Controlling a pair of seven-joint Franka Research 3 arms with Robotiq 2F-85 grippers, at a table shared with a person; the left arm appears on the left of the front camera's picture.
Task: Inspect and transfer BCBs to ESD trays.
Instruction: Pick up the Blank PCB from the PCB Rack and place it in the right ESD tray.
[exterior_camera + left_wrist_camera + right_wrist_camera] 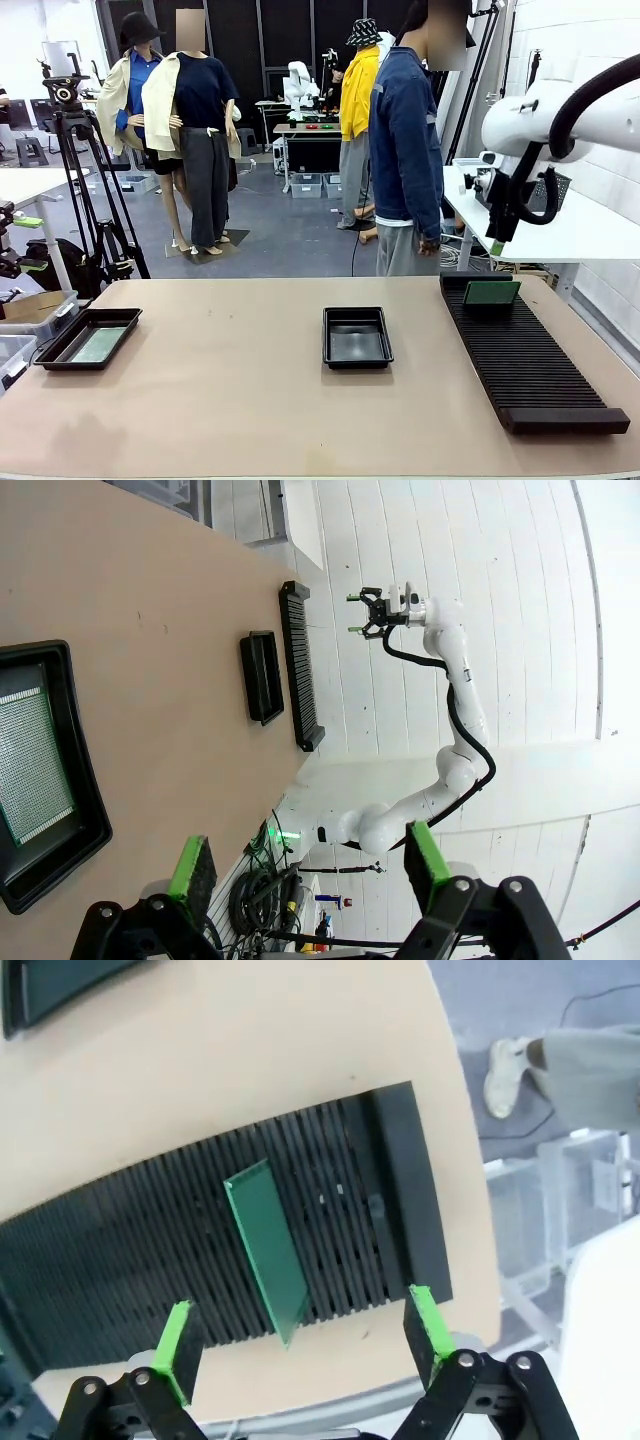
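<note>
Rack (120,1260), ribbed black, holds 1 flat green BCB (268,1250); left gripper (305,840) and right gripper (298,1305) gape.

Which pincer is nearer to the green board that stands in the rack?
Right. The right pincer hangs open above the board in the rack; the left pincer is far off at the other end of the table, by a tray.

Robotics lab — white robot arm (462,685), camera tripod (84,180), tan worktable (250,400)
</note>
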